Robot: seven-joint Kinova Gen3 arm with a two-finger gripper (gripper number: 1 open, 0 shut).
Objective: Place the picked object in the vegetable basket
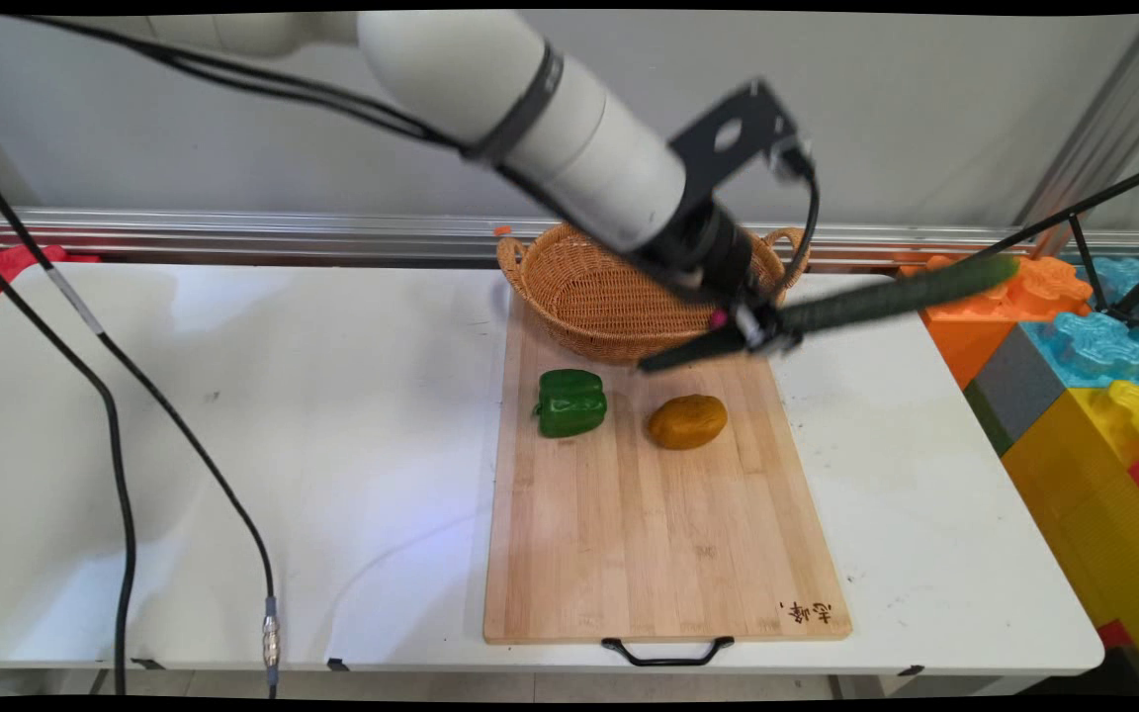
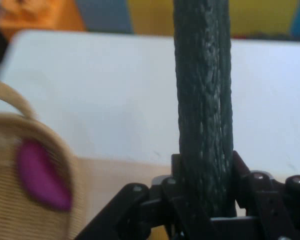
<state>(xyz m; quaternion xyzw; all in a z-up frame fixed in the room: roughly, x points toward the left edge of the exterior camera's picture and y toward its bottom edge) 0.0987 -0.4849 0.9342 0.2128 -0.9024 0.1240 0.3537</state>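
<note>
Overhead, the end effector [image 1: 765,331] grips a cucumber [image 1: 886,297] above the white table [image 1: 233,445] (grey wall behind).

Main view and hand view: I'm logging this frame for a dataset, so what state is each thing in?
gripper: jaws shut on the cucumber, raised over the basket's near rim
cucumber: held off the table, near level
basket: upright at the board's far end, a purple thing inside
green pepper: resting on the cutting board
potato: resting on the board, apart from the pepper
</note>
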